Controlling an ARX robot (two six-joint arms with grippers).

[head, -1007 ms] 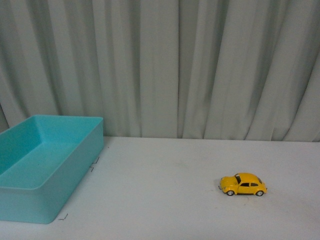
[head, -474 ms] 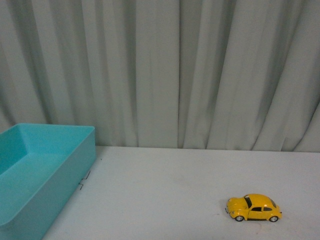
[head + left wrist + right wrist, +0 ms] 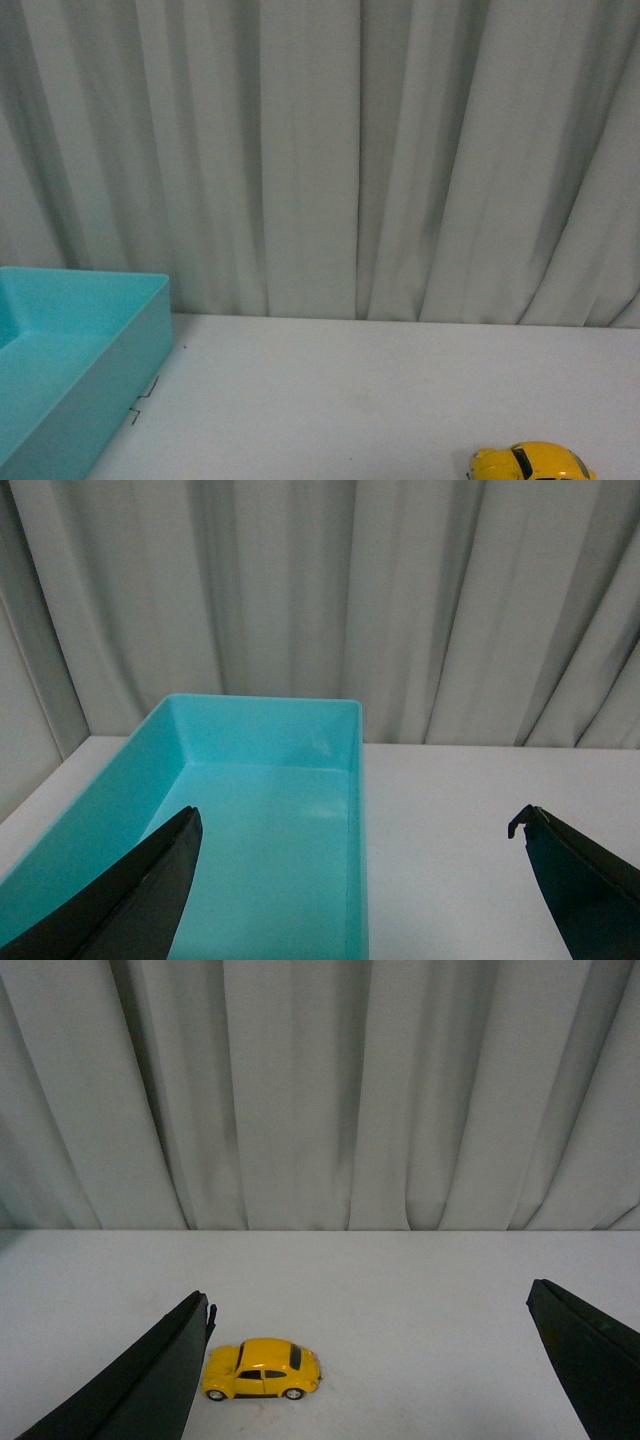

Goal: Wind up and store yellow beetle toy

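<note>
Two black grippers stand with fingers spread wide, holding nothing: the left gripper [image 3: 352, 820] faces the smooth, straight-walled, open-topped turquoise plastic bin [image 3: 260, 702], and the right gripper [image 3: 370, 1295] faces the yellow beetle toy. The small glossy yellow beetle toy [image 3: 261, 1369], rounded and dark-windowed, sits on its wheels on the matte white table [image 3: 350, 390], well apart from the bin, with broad bare surface between them. A pleated pale grey curtain [image 3: 300, 150] closes off the table's far edge.

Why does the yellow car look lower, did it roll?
No. The yellow beetle toy sits lower in view, but so does the turquoise bin; the camera moved.
</note>
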